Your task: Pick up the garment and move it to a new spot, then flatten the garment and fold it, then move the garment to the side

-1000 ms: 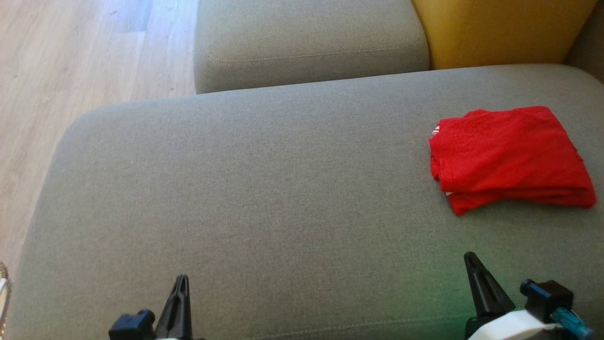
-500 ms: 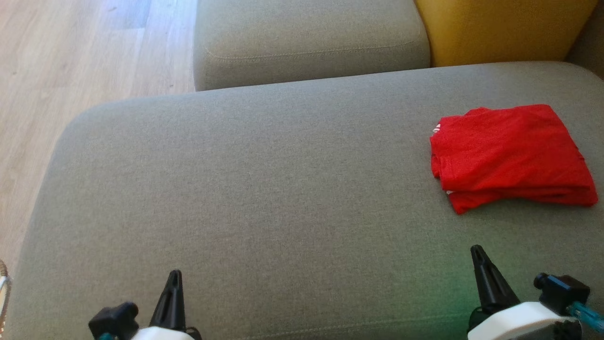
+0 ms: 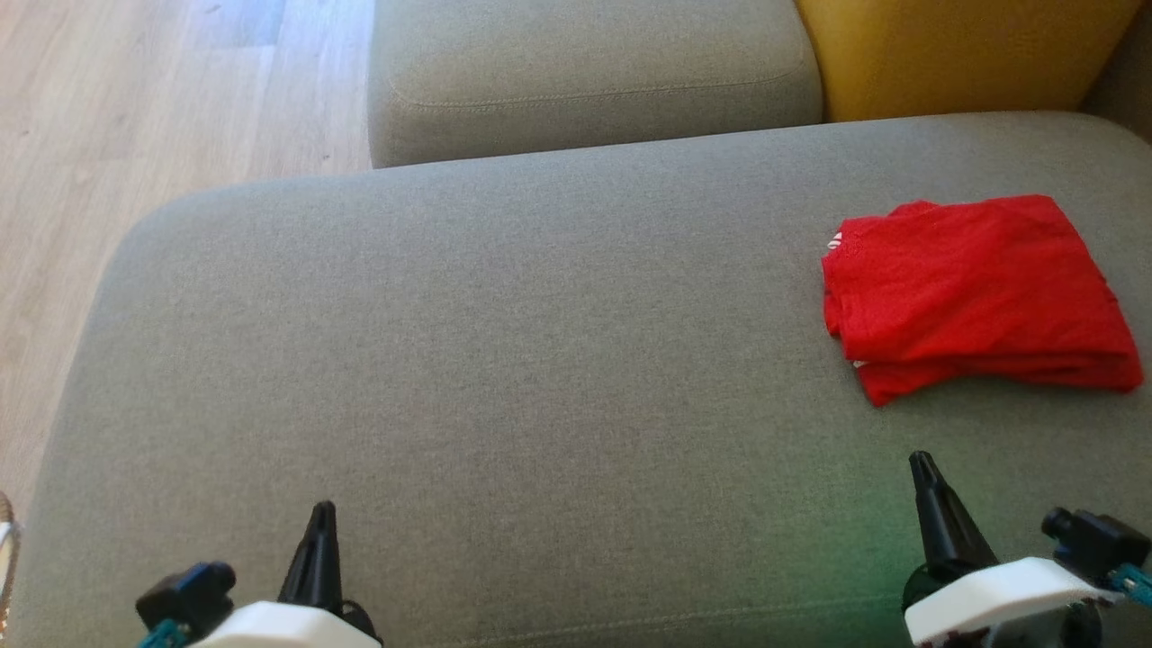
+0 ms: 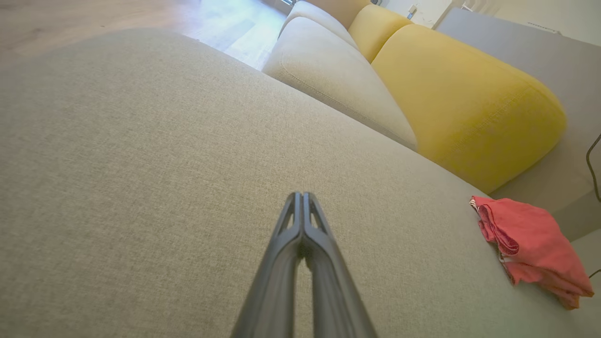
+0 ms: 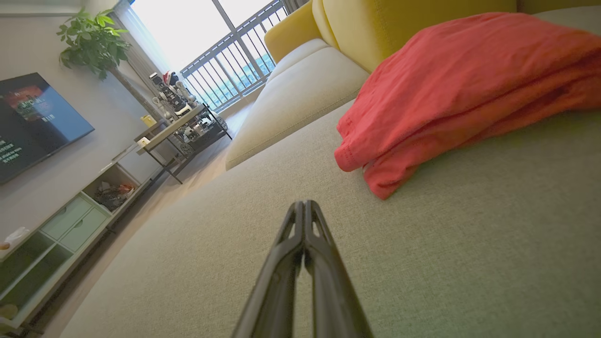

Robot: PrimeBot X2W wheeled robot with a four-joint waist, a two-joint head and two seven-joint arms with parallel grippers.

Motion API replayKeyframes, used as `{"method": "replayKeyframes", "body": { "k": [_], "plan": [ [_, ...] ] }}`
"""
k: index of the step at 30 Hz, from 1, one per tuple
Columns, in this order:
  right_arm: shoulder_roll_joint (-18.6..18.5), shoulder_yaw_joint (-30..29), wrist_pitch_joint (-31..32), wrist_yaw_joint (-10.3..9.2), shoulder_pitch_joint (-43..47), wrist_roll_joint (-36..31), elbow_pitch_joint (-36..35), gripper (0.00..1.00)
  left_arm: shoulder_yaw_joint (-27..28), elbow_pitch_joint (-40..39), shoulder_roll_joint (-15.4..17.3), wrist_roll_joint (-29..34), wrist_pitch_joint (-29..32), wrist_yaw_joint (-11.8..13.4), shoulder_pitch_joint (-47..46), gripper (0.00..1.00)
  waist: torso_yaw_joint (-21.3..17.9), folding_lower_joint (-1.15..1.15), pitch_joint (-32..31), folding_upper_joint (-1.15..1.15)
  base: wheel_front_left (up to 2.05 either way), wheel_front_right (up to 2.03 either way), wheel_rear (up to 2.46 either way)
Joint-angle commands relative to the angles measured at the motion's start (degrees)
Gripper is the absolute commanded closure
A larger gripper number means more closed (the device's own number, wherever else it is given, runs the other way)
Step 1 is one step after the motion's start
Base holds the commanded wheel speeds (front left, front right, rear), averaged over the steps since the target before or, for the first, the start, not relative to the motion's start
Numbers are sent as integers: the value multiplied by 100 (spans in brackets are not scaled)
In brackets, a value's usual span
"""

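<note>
A red garment [image 3: 976, 292] lies folded in a neat stack on the right side of the grey sofa seat [image 3: 504, 378]. It also appears in the left wrist view as a red garment [image 4: 530, 244] at the far right, and large in the right wrist view as a red garment [image 5: 460, 89]. My left gripper [image 3: 319, 517] is low at the front left, shut and holding nothing, fingers pressed together [image 4: 300, 206]. My right gripper [image 3: 920, 468] sits at the front right, just short of the garment, shut and holding nothing [image 5: 304, 211].
A second grey cushion [image 3: 589, 76] and a yellow cushion [image 3: 963, 54] stand behind the seat. Wooden floor [image 3: 135, 108] runs along the left. The right wrist view shows a TV [image 5: 33, 122], a low cabinet [image 5: 61, 225] and a plant [image 5: 91, 44].
Both arms have shifted a little forward and outward, showing more of their white wrists. The head camera has tilted slightly. The garment has stayed in place.
</note>
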Motion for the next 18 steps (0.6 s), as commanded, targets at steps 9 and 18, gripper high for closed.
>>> {"method": "replayKeyframes", "body": {
  "k": [9, 18],
  "plan": [
    [-33, -27, 163, -1, -372, 728, -152, 100, 246, -103, 98, -715, 145, -140, -424, 100, 3, -1, 31, 0, 0, 0, 0],
    [-36, -52, 312, -1, -457, 1351, -140, 100, 363, -38, 107, -1342, 280, -234, -558, 100, 5, -1, 62, 0, 0, 0, 0]
  ]
}}
